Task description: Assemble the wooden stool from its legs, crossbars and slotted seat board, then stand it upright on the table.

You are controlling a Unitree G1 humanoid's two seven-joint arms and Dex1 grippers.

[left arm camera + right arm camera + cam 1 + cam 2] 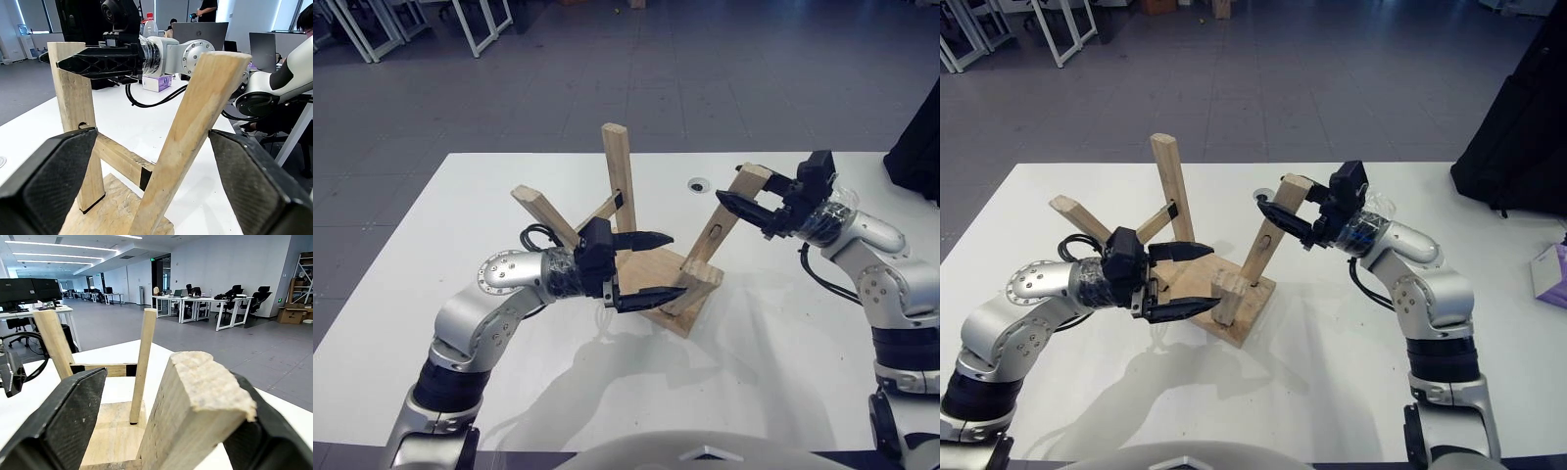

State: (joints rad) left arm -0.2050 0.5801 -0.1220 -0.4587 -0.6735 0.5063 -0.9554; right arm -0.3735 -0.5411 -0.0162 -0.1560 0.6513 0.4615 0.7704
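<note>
your left end effector (651, 266) gapes wide in front of the short stool leg (190, 142); right end effector (166, 431) parted astride the top of the slotted leg (710, 240), gap on one side.

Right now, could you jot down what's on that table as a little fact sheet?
Surface: white table
Stool: upside down, seat board flat on the table, legs pointing up
Tallest leg: near upright, with a crossbar running off it
Left gripper: open, high over the seat board, pointing at the nearest leg
Right gripper: open, fingers either side of the top of the right-hand leg
Task state: stool not yet stood upright
</note>
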